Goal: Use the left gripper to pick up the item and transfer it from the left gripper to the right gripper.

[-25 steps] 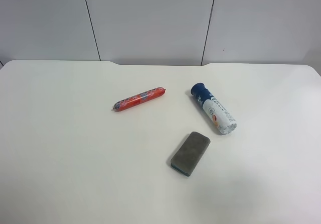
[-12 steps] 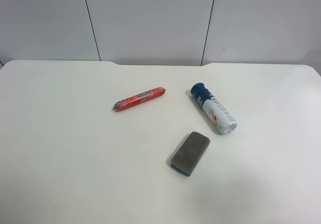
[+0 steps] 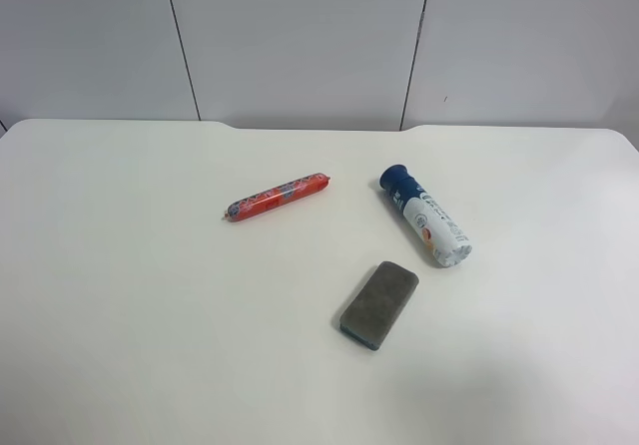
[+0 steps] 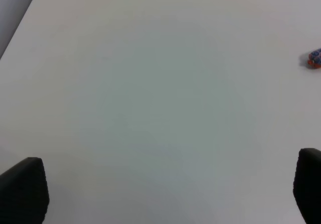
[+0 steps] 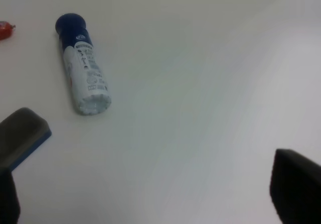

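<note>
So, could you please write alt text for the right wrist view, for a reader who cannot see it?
A small white bottle with a dark-blue cap lies on its side on a white table. A grey eraser block sits near its base, a red sausage stick peeks in at the edge, and the open right tool holds nothing.

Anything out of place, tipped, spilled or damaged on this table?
Only the white bottle stands out: it lies on its side on the white table, blue cap on, nothing spilled. The red sausage stick and grey eraser lie flat, apart, undamaged.
</note>
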Controlling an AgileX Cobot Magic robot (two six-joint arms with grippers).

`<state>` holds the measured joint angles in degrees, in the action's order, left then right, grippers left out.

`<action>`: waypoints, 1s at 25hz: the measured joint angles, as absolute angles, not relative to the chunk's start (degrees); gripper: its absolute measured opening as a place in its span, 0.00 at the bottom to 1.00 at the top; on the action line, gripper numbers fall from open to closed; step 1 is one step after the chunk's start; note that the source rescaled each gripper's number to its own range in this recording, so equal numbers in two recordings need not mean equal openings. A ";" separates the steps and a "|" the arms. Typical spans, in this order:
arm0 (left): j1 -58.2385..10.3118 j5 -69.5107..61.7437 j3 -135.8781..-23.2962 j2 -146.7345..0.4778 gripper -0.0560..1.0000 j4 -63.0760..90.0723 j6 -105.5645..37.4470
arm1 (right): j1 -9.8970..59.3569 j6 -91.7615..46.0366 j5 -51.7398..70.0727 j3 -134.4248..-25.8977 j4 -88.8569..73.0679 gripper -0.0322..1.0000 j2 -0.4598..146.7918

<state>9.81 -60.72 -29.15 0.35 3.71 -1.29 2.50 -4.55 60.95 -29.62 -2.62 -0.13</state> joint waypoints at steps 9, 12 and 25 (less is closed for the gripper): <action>9.81 -60.72 -29.15 0.35 0.99 3.71 -1.23 | 1.85 -4.55 60.91 -29.62 -2.62 1.00 -0.13; 9.81 -60.72 -29.15 0.35 0.99 3.71 -1.23 | 1.85 -4.55 60.91 -29.62 -2.62 1.00 -0.13; 9.81 -60.72 -29.15 0.35 0.99 3.71 -1.23 | 1.85 -4.55 60.91 -29.62 -2.62 1.00 -0.13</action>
<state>9.81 -60.72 -29.15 0.35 3.71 -1.23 1.85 -4.55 60.91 -29.62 -2.62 -0.13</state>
